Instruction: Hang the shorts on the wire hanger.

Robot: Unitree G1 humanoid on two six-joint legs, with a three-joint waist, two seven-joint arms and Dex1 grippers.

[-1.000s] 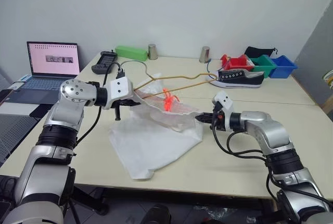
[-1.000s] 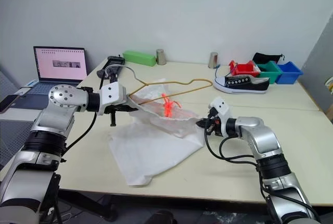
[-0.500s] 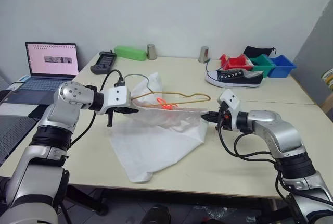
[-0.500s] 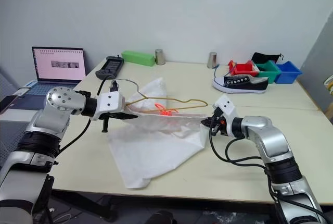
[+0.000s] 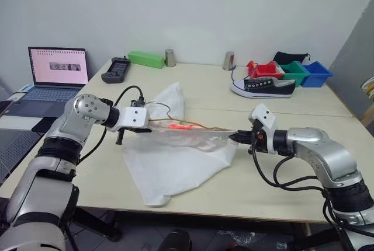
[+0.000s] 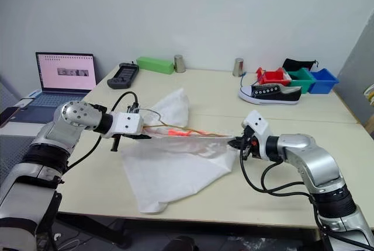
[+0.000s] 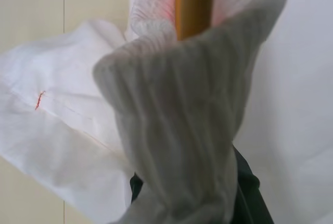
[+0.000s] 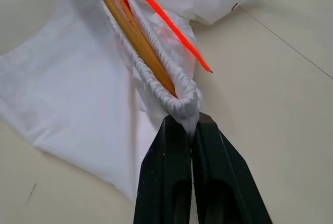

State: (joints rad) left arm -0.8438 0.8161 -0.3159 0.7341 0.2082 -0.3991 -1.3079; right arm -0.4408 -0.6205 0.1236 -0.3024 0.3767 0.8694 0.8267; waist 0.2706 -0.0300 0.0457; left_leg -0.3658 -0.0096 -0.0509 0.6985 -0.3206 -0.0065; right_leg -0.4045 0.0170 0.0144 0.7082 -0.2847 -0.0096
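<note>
Both arms reach inward, slightly downward. Left end effector (image 5: pixel 147 124) and right end effector (image 5: pixel 235 138) each clamp an end of the large white thin-fabric shorts' (image 5: pixel 175 160) waistband, stretched over the thin yellow-orange wire hanger (image 5: pixel 193 126), above the beige desk's (image 5: pixel 280 175) middle.

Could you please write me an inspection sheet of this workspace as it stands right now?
Surface: pale table, seam across it.
Job's things: white shorts, waistband stretched between both tools, rest draped on the table; hanger inside the waistband.
Clutter: sneaker, red, green and blue bins, two metal cups, green box, handheld controller.
Grippers: left tool and right tool shut on the waistband.
Cables: black, looping at both wrists.
Surroundings: open laptop on a side desk, white wall.
</note>
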